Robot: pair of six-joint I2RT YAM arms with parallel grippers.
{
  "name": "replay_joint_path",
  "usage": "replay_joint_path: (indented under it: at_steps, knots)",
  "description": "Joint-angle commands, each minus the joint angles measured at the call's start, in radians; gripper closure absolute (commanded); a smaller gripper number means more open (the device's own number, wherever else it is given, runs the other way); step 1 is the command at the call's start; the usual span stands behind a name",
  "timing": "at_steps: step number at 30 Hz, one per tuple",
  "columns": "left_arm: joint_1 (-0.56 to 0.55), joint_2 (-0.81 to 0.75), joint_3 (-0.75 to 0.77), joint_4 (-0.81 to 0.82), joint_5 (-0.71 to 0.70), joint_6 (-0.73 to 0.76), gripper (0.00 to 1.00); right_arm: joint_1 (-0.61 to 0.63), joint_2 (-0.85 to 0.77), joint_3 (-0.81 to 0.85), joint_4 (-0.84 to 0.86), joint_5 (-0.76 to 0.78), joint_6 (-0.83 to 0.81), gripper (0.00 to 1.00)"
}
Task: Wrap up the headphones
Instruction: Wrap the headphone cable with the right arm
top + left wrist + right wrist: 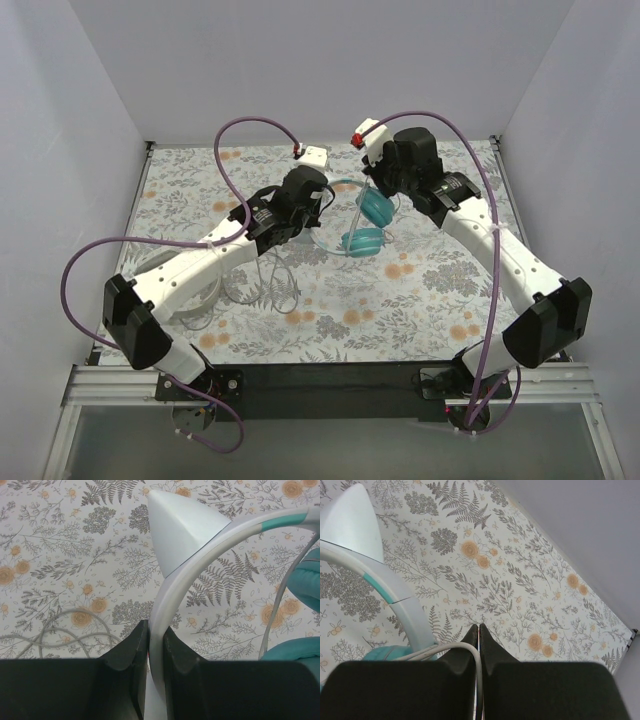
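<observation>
The teal headphones (365, 225) are in the middle of the table, between the two arms. My left gripper (156, 625) is shut on their pale headband (200, 565), which arcs up and to the right toward the teal ear cups (310, 575). My right gripper (479, 626) is shut on the thin white cable (470, 650) of the same pair, and the cable loops over the left finger toward the ear cup (385, 652). The white-grey headphones (203, 300) lie partly hidden under my left arm, their grey cable (280, 285) looped beside it.
Thick purple robot cables (240, 125) arch over the back of the floral table (420, 290). White walls stand close on the left, back and right. Loops of the grey cable (65, 625) lie on the table left of my left fingers.
</observation>
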Motion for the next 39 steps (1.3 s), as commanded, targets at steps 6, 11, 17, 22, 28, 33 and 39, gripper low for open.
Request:
replay_joint_path:
  at_steps: [6,11,17,22,28,33,39]
  knots:
    - [-0.007,-0.095,0.004,0.02,0.07,0.004,1.0,-0.049,-0.007,0.014,0.054,-0.107,-0.011,0.94]
    - [-0.007,-0.095,0.027,0.0,0.085,-0.002,1.0,-0.114,-0.06,-0.061,0.121,-0.268,0.012,0.95]
    - [-0.007,-0.103,0.043,-0.009,0.11,-0.008,1.0,-0.217,-0.119,-0.162,0.226,-0.5,0.062,0.95]
    - [-0.007,-0.112,0.052,-0.013,0.138,-0.007,1.0,-0.268,-0.123,-0.196,0.281,-0.632,0.096,0.95]
    - [-0.007,-0.118,0.06,-0.017,0.162,-0.016,1.0,-0.305,-0.093,-0.225,0.345,-0.762,0.15,0.94]
    - [-0.007,-0.121,0.063,-0.007,0.184,-0.028,1.0,-0.314,-0.079,-0.277,0.414,-0.825,0.2,0.95]
    - [-0.005,-0.123,0.078,-0.003,0.207,-0.037,1.0,-0.326,-0.065,-0.329,0.502,-0.882,0.248,0.94]
